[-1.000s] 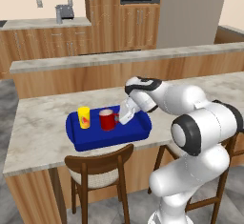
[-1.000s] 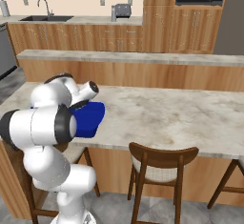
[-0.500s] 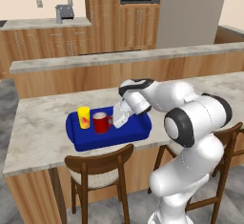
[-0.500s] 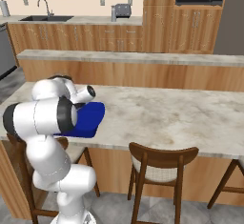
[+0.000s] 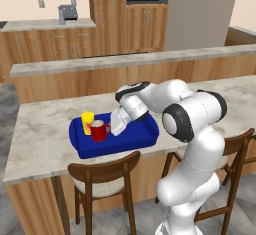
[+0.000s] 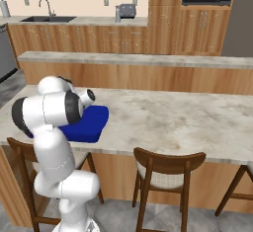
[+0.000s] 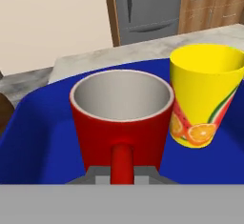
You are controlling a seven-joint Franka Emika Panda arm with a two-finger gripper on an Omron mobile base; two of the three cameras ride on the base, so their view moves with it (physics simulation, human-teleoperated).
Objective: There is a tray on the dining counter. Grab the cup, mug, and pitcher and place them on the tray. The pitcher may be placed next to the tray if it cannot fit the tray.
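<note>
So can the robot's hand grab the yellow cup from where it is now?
Probably not yet. The gripper is shut on the handle of the red mug, which stands on the blue tray between it and the yellow cup alongside.

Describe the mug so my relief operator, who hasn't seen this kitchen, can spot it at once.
Find the long dining counter with wooden chairs tucked under it; a dark blue tray lies on it. The mug stands on that tray beside the yellow cup, with the gripper at its handle. It is the red one, shorter than the cup, with a handle.
</note>
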